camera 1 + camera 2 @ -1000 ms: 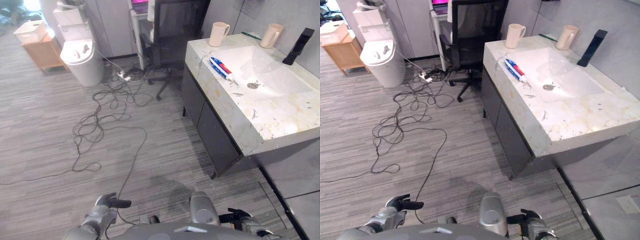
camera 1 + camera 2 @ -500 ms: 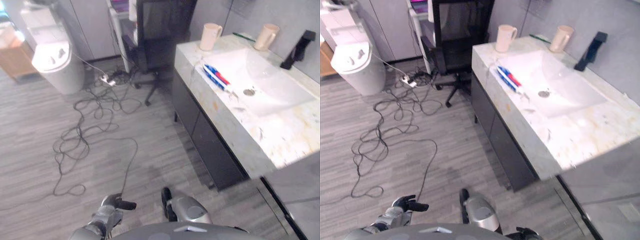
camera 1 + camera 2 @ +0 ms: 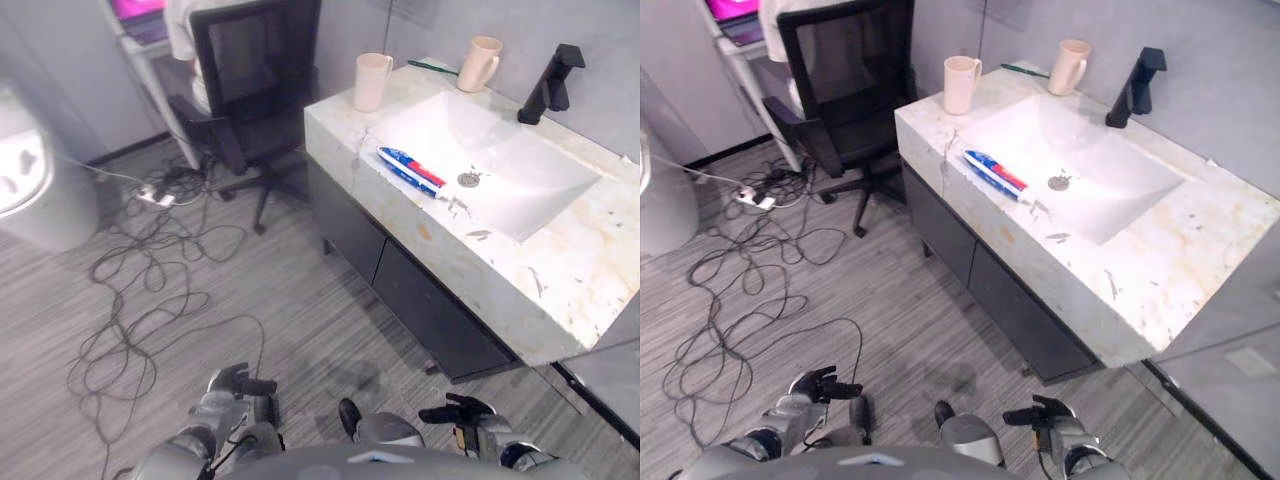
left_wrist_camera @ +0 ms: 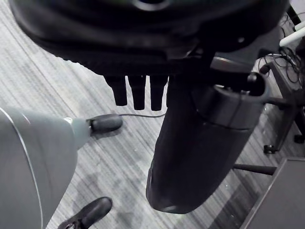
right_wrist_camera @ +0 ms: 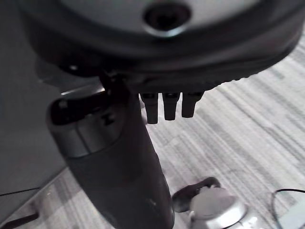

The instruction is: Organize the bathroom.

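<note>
A blue, red and white toothpaste tube (image 3: 411, 170) lies on the left rim of the white basin in the marble sink counter (image 3: 560, 290). Two cream mugs stand at the counter's back, one (image 3: 372, 81) on the left corner and one (image 3: 481, 62) beside the black tap (image 3: 551, 82). A green toothbrush (image 3: 432, 66) lies between the mugs. My left hand (image 3: 240, 385) and right hand (image 3: 460, 412) hang low over the floor, well short of the counter. In the wrist views, both the left hand (image 4: 200, 143) and the right hand (image 5: 119, 167) are open and hold nothing.
A dark cabinet (image 3: 420, 300) sits under the counter. A black office chair (image 3: 250, 80) stands just left of the sink. Loose cables (image 3: 140, 290) and a power strip (image 3: 155, 196) lie on the grey plank floor. A white bin (image 3: 25, 190) is at the far left.
The camera has swung towards the sink, so the counter now sits nearer the middle and the toilet has slid to the left edge. Both hands remain low and empty.
</note>
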